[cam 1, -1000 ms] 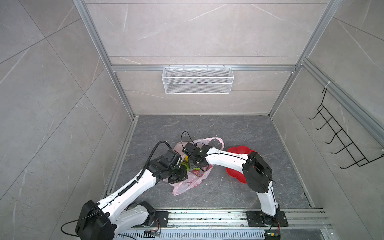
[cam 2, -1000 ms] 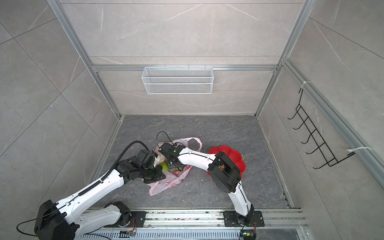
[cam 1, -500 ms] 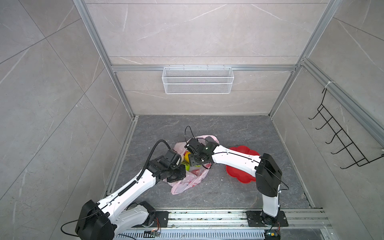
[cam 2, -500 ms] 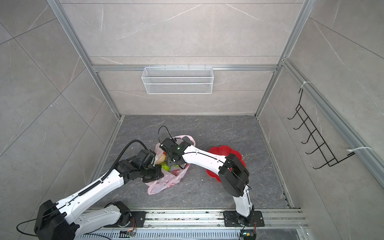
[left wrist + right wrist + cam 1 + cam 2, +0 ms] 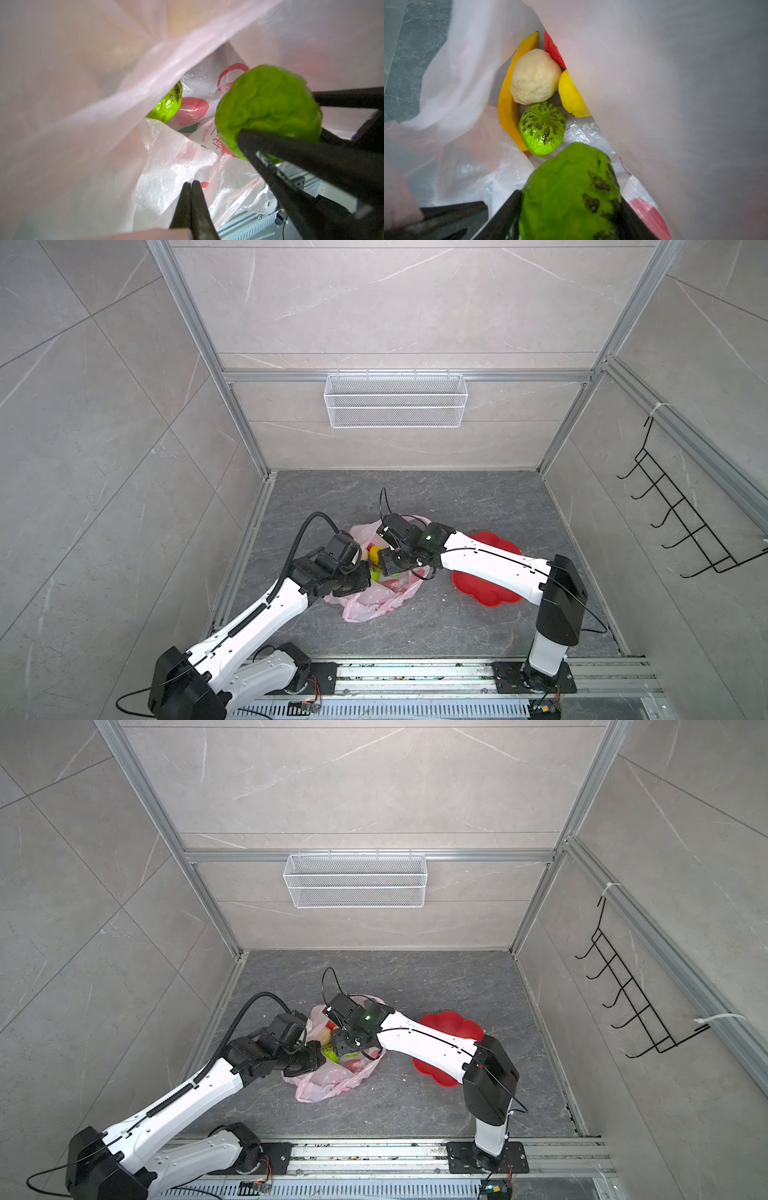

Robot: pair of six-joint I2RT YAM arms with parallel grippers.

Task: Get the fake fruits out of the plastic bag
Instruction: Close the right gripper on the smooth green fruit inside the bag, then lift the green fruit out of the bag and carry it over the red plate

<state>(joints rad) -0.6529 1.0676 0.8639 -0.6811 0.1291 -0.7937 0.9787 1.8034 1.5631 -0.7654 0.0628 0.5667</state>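
The green fruit (image 5: 566, 178) is judged to be light, hollow and stiff. Its glossy skin may slip, though the lumpy surface gives the pads some bite. It is best taken across its widest part, as is done here. It is a bright green knobbly ball with dark blotches on one side. It is clamped between the part-spread fingers of the right gripper (image 5: 569, 209) and held within the open mouth of the plastic bag (image 5: 374, 601), above the pieces lying at the bottom.

There, a second green fruit (image 5: 543, 128) with dark stripes is seen touching a cream ball (image 5: 534, 76). A long banana (image 5: 506, 108) is curved along one side of both. A yellow piece (image 5: 571, 95) and a red piece (image 5: 552, 49) are half hidden under the film.

The bag is thin, pale pink and crinkly, with red prints. It is expected to cling and snag, so the fruit should be lifted clear of the rim. The left gripper (image 5: 191, 185) is pressed fully together at the bag's edge; whether film is nipped between its tips cannot be told. A red dish (image 5: 486, 593) is set just beside the bag on the grey floor (image 5: 457, 635).
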